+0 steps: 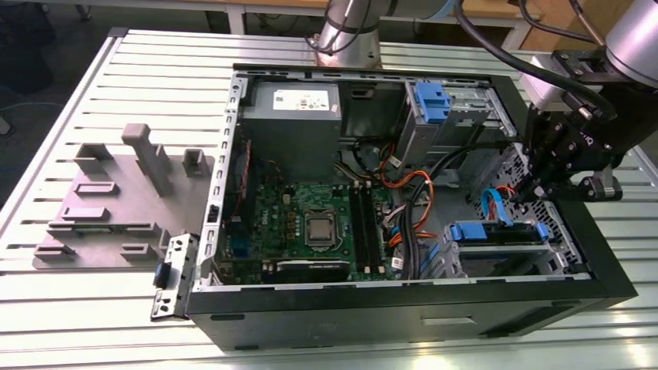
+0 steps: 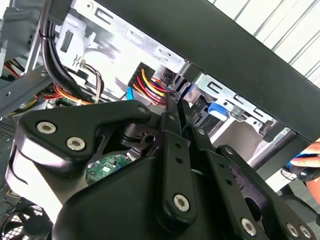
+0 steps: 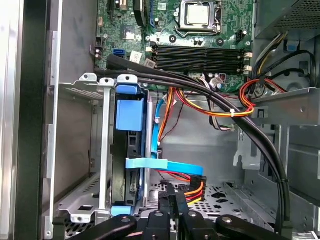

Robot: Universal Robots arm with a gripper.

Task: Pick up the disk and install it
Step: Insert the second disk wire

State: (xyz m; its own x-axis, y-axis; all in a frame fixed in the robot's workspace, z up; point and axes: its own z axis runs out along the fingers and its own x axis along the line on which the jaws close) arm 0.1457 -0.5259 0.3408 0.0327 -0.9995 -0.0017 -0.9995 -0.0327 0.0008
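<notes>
Gripper (image 1: pixel 563 189) fingers nearly closed, seemingly on something thin, hanging over the case's (image 1: pixel 411 308) edge on the exterior view's right, wrist pointed down into it. Disk (image 3: pixel 129 145) sits on edge in the drive cage (image 3: pixel 100 150), just beside the gripper.

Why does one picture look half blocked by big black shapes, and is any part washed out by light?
In the second wrist view the gripper and its black linkage sit close to the lens, blocking the lower half; the case's bare metal inner panel behind glares white. In the exterior view the computer case is evenly lit.
</notes>
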